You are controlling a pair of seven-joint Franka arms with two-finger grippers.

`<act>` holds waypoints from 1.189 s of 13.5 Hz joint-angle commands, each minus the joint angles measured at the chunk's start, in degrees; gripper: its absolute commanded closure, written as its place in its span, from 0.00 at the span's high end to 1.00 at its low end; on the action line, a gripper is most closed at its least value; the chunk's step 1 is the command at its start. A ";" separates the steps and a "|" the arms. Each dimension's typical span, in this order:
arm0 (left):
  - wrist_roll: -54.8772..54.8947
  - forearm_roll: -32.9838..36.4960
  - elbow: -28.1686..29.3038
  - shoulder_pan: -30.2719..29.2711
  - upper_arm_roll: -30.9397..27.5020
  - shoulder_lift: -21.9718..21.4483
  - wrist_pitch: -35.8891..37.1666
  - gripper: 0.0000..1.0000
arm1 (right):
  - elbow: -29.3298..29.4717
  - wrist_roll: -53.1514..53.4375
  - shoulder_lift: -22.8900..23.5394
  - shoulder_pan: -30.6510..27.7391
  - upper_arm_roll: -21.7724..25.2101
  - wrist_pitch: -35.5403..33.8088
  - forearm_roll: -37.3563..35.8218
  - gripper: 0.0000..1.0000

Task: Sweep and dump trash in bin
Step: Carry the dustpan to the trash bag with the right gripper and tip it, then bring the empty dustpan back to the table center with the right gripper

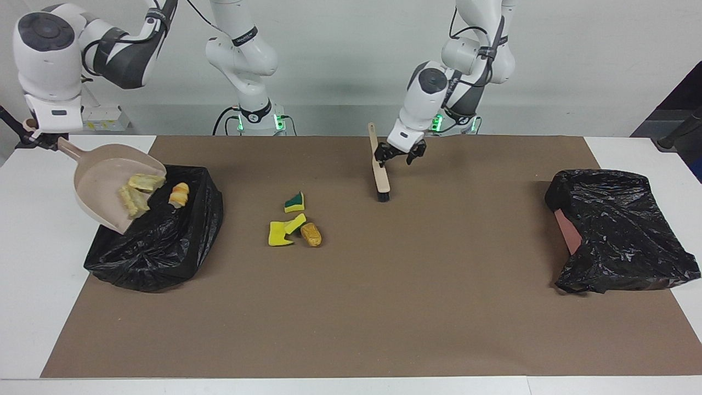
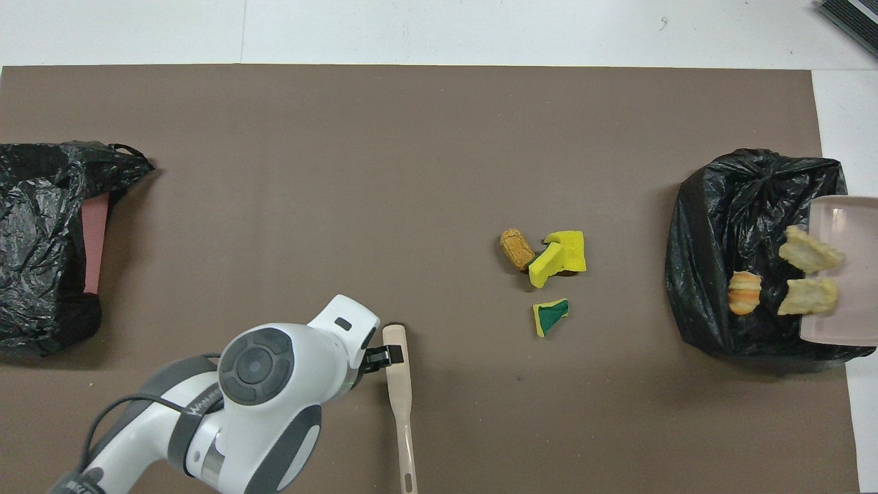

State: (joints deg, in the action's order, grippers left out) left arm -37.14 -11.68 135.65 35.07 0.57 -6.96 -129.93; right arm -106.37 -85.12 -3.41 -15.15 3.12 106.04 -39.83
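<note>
Grips the dustpan (image 1: 101,175) by its handle in the right claw (image 1: 39,137), tilted over the black bag (image 1: 164,241) at the right arm's end of the surface (image 1: 33,247). Tips pale chunks (image 1: 134,192) to the pan's lip, one (image 1: 179,195) already off it, over the bag. Spreads the left claw (image 1: 396,158) wide, just beside the leaning brush (image 1: 381,175). Shows yellow pieces (image 1: 282,230) and an orange-brown lump (image 1: 311,234) on the brown mat (image 1: 384,302), between bag and brush.

Lab: two robot arms (image 1: 439,88), papered table (image 1: 384,307).
</note>
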 commanded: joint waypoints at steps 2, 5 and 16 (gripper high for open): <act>6.96 2.98 -8.00 -9.11 0.40 1.42 3.88 1.00 | -1.30 -1.10 -1.59 1.96 -0.21 -0.91 -6.56 0.00; 17.85 2.98 -14.69 -17.12 0.31 2.20 9.14 1.00 | 0.10 -0.23 -4.39 3.54 -0.30 -6.00 -7.54 0.00; 37.14 11.06 -37.27 -30.50 0.05 7.12 28.83 1.00 | 3.01 40.52 -8.80 10.40 -13.02 -22.55 11.86 0.00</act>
State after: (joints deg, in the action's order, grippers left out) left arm -1.21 -2.90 105.76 5.02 0.12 -3.17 -106.37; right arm -103.06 -50.99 -11.60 -4.19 -7.51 83.33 -32.31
